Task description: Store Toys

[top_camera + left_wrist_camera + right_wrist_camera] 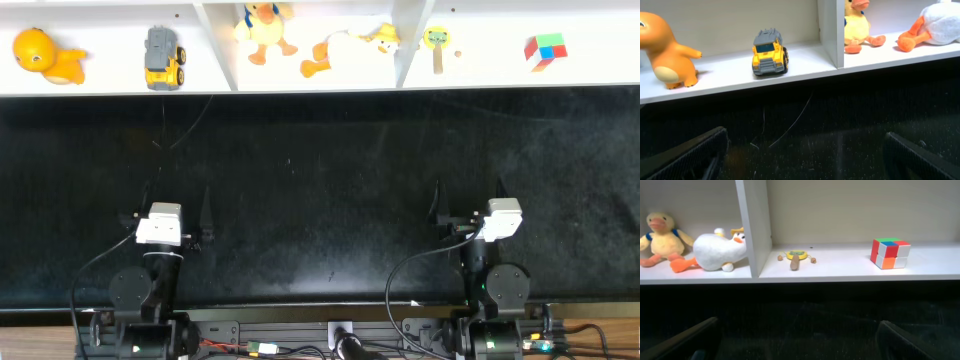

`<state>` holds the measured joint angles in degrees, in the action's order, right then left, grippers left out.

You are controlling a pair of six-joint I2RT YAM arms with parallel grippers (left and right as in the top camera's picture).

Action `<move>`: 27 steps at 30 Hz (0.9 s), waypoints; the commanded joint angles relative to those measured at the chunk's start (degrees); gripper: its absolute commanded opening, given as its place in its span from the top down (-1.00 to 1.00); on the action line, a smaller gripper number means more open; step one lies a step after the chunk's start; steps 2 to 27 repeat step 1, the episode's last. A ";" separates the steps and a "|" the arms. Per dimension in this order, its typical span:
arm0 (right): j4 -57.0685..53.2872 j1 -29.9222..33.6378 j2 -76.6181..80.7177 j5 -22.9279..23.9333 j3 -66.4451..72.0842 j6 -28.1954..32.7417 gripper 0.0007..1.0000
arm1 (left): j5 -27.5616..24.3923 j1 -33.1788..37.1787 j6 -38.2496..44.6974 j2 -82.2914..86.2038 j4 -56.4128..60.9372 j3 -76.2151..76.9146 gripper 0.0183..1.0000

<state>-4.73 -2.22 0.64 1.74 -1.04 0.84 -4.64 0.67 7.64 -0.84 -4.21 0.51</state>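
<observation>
A white shelf (320, 84) runs along the far edge of the black table. Its left bay holds an orange round toy (46, 55) (667, 52) and a yellow toy truck (163, 57) (770, 52). In the middle bay a yellow plush duck (265, 30) (858, 27) (659, 239) sits beside a white plush duck (345, 48) (935, 27) (715, 251) lying on its side. The right bay has a small wooden rattle (437, 45) (796, 259) and a colour cube (545, 50) (889, 253). My left gripper (176, 207) (802, 150) and right gripper (468, 203) (797, 335) stand open and empty near the table's front.
The black table top (320, 180) stretches bare between the grippers and the shelf. White dividers (218, 45) (408, 40) separate the shelf's bays. Cables and arm bases line the front edge.
</observation>
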 commanded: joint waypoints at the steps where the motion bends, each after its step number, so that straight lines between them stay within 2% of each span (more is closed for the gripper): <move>1: 0.28 0.24 -0.39 -0.26 0.76 -0.46 -0.99 | 0.31 -0.37 -0.61 0.68 -0.28 -0.04 -1.00; 27: 0.28 0.24 -0.39 -0.26 0.76 -0.46 -0.99 | 0.31 -0.37 -0.61 0.68 -0.28 -0.04 -1.00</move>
